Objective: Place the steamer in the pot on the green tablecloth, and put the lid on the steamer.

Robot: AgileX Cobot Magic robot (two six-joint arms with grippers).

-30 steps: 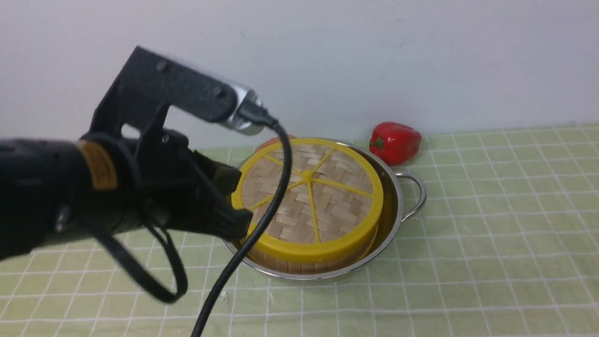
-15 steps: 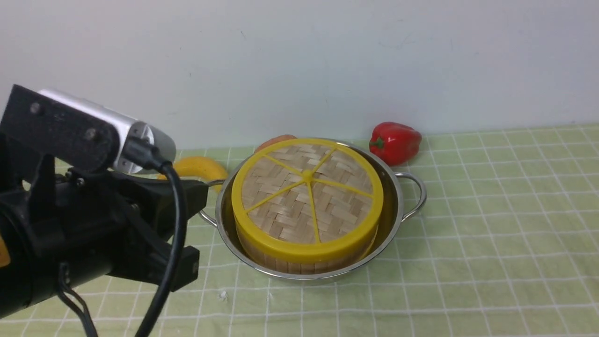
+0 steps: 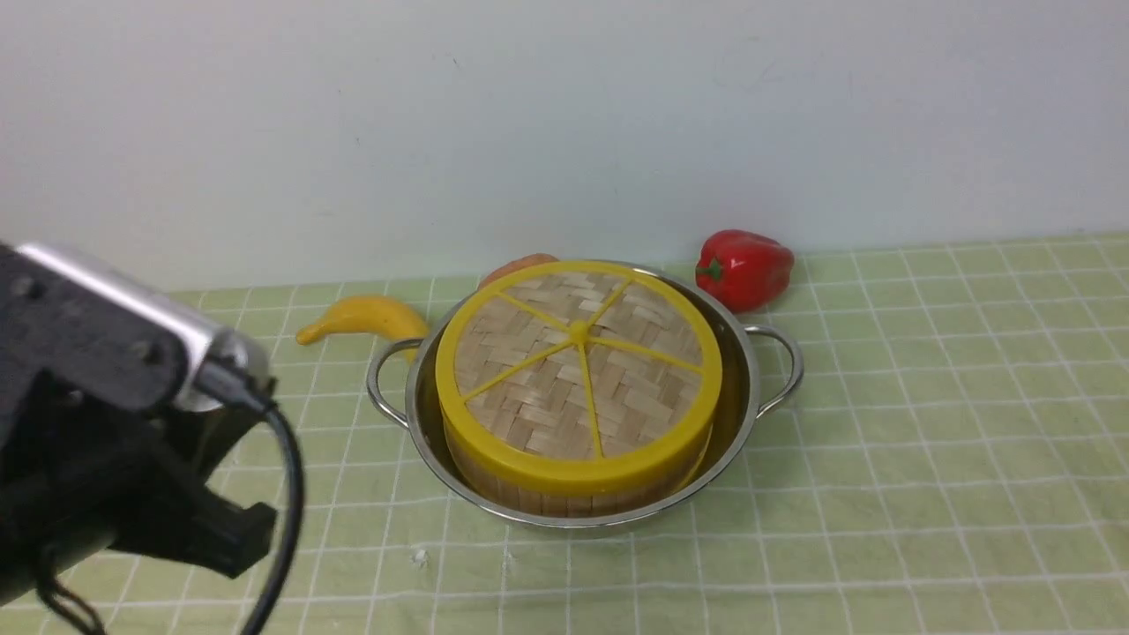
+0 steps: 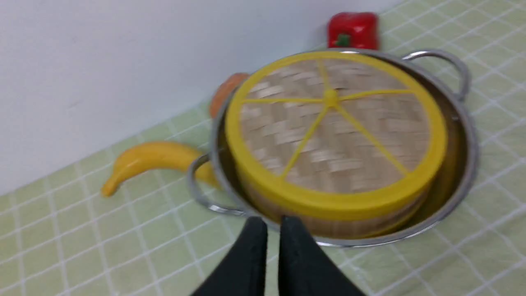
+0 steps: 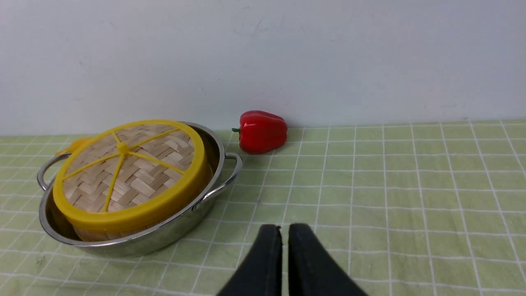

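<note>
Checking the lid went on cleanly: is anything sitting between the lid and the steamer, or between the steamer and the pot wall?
Nothing visible does. The lid rests directly on the steamer, which sits inside the pot. The banana and red pepper lie outside the pot on the green tablecloth.

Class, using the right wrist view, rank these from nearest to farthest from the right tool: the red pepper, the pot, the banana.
1. The pot, on the green tablecloth, nearest the right tool.
2. The red pepper, farther back by the wall.
3. The banana, only a sliver showing beyond the pot's far side, farthest.
</note>
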